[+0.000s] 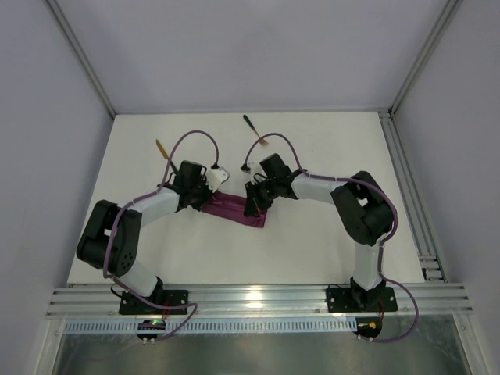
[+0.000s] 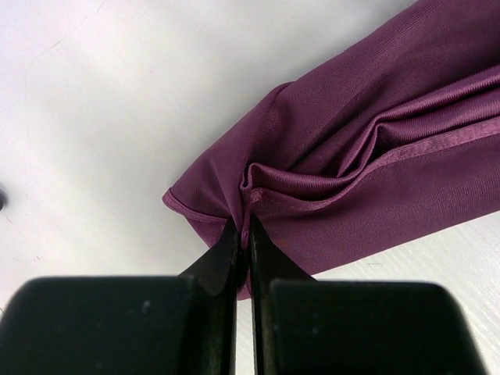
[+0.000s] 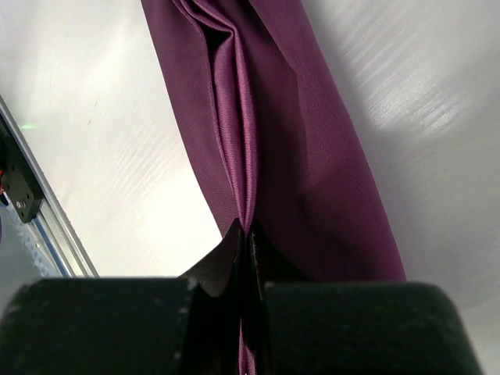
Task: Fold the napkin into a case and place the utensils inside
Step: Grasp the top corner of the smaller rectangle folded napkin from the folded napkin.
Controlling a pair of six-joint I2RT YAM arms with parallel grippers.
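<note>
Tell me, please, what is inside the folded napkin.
Only cloth folds show in the napkin; one utensil and a second utensil lie on the table beyond it. Its inner layers are covered, so the inside cannot be fully checked.

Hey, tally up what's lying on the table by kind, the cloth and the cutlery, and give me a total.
napkin: 1
utensils: 2
Total: 3
</note>
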